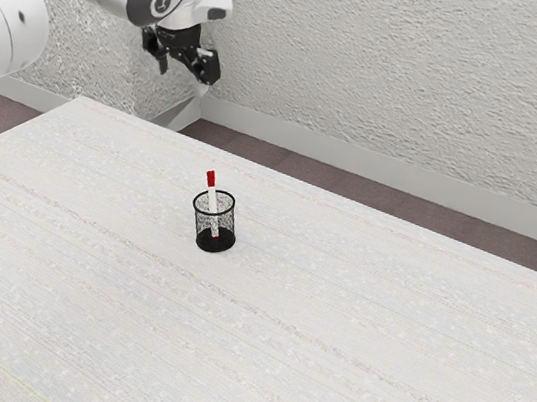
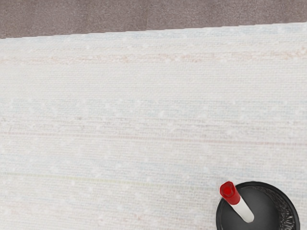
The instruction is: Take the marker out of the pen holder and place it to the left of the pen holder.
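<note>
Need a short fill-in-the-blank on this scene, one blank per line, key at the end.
1. The pen holder on the table is ____ in color.
2. The marker still to be taken out leans ____ the pen holder.
3. The marker's upper end, sticking out above the rim, is ____ in color.
4. The gripper is ____, with nothing between its spread fingers.

Missing words: black; inside; red; open

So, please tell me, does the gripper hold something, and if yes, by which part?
Nothing is held. The gripper is open and empty, and the red-capped marker leans in the black mesh pen holder.
</note>
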You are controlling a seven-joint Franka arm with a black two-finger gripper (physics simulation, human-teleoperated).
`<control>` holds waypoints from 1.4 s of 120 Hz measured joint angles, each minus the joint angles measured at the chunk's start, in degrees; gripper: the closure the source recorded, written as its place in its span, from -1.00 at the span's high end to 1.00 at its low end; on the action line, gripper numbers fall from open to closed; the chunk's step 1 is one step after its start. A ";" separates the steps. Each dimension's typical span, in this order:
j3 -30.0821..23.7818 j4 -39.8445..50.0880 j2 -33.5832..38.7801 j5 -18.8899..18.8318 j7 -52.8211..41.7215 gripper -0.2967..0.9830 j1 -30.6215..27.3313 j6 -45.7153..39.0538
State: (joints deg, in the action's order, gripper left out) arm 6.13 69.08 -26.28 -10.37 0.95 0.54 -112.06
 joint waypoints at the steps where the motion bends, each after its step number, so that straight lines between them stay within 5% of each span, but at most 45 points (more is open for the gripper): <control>1: 0.13 -0.07 -0.45 -0.18 0.37 0.54 -0.01 -0.88; 33: 0.65 -4.09 -14.08 -2.13 9.90 0.54 -0.10 -20.42; 51: 0.79 -7.25 -18.31 5.37 14.69 0.54 -0.02 -24.45; 68: 2.02 -0.93 -16.43 14.52 18.61 0.54 0.67 -25.65; 83: 2.81 0.94 -15.18 18.12 21.84 0.53 1.10 -23.01; 137: 3.62 4.70 -15.17 15.15 29.96 0.52 2.36 -14.13; 168: 3.62 4.74 -15.09 14.41 32.52 0.09 2.60 -13.20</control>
State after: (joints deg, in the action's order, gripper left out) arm 9.75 73.82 -41.36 4.04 33.47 3.14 -125.26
